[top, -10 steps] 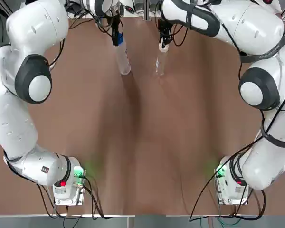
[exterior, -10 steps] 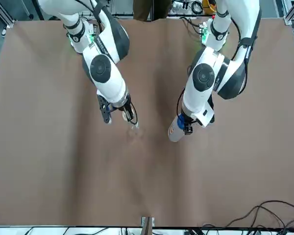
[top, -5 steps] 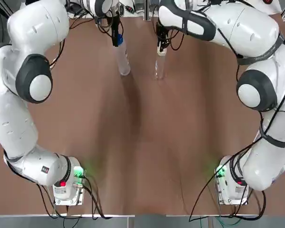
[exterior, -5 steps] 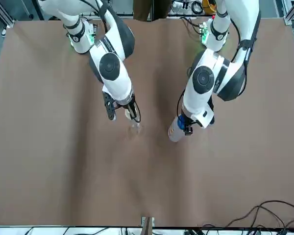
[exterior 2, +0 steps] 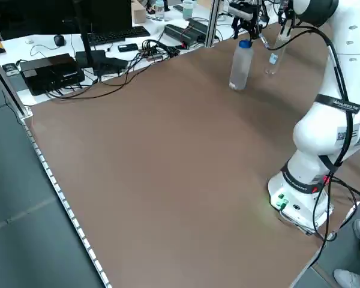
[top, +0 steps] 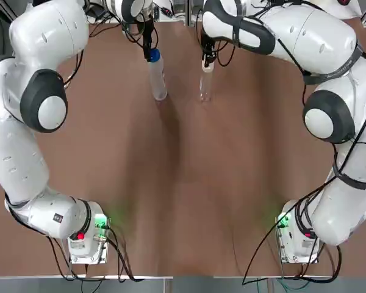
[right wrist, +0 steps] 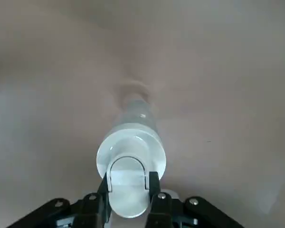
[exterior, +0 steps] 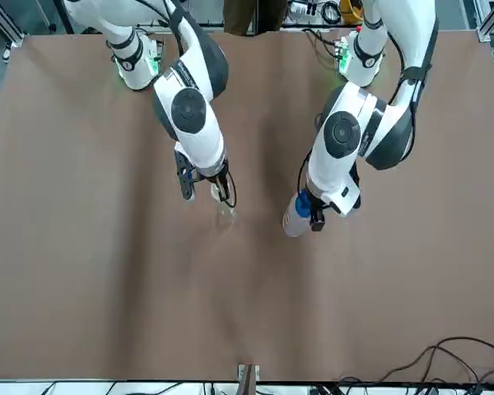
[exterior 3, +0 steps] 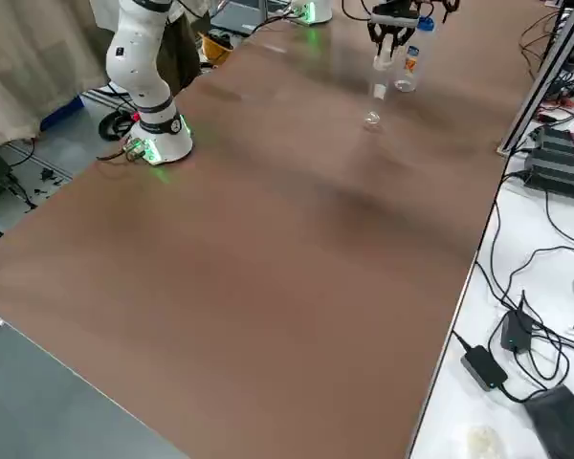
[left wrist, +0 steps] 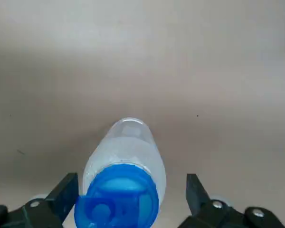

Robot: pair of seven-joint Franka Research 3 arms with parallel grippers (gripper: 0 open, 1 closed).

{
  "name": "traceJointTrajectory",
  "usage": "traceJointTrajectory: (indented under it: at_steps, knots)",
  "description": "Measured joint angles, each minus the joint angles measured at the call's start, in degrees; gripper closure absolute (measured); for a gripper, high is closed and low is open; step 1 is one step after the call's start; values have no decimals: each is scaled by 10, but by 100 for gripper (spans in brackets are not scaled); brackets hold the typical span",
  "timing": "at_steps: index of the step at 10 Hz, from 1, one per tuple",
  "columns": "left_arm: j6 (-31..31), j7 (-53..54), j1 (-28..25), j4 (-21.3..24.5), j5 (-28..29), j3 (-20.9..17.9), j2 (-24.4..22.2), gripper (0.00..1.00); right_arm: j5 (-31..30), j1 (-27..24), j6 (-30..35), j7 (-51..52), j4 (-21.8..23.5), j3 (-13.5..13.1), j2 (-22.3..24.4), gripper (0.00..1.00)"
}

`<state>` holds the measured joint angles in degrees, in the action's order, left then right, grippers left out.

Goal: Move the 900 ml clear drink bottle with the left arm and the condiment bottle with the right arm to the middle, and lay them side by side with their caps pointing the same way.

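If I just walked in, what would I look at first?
The big white left arm and right arm curl over a brown table. At the side far from their bases, two bottles stand upright, close but apart: a clear drink bottle with a blue cap and a thinner condiment bottle. The right gripper pinches the condiment bottle's top, and the left gripper is open right at the blue cap.
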<state>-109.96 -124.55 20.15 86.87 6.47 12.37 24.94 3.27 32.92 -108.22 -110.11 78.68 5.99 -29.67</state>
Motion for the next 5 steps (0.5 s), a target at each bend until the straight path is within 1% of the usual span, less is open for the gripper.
traceJointTrajectory:
  at_steps: [2, 3, 5]
  knots:
    - [1, 2, -4, -6, 0, -1, -1, 0, 0, 0, 0, -5, 1, 0, -4, 67]
    - [11, 17, -8, -10, 0, -1, -6, 0, 0, 0, -1, -5, 1, 0, -5, 67]
    - [58, 86, -15, -14, 0, -3, -25, 0, 0, 2, -1, -6, 1, 0, -6, 67]
